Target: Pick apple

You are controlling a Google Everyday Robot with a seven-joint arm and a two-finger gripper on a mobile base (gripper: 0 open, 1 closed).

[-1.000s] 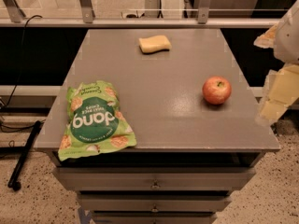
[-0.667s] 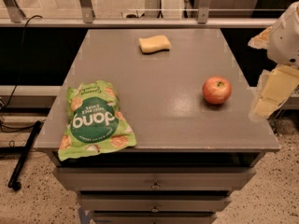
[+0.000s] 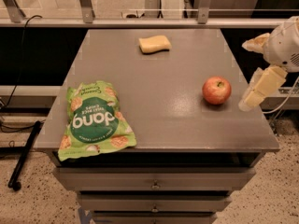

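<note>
Grey cabinet top [image 3: 163, 87] | apple [image 3: 217, 90] near right edge | gripper [image 3: 244, 76] spread open beside it, arm cut off

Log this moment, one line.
phase: pre-grasp | round red glossy apple: on grey table, ungrasped | tool: open, beyond table's right edge, clear of apple

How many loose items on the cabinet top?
3. Sponge at back centre; apple at the right; green chip bag at the front-left corner. Claw hangs just past the right edge, beside the apple, not touching it. None appear hidden.
</note>
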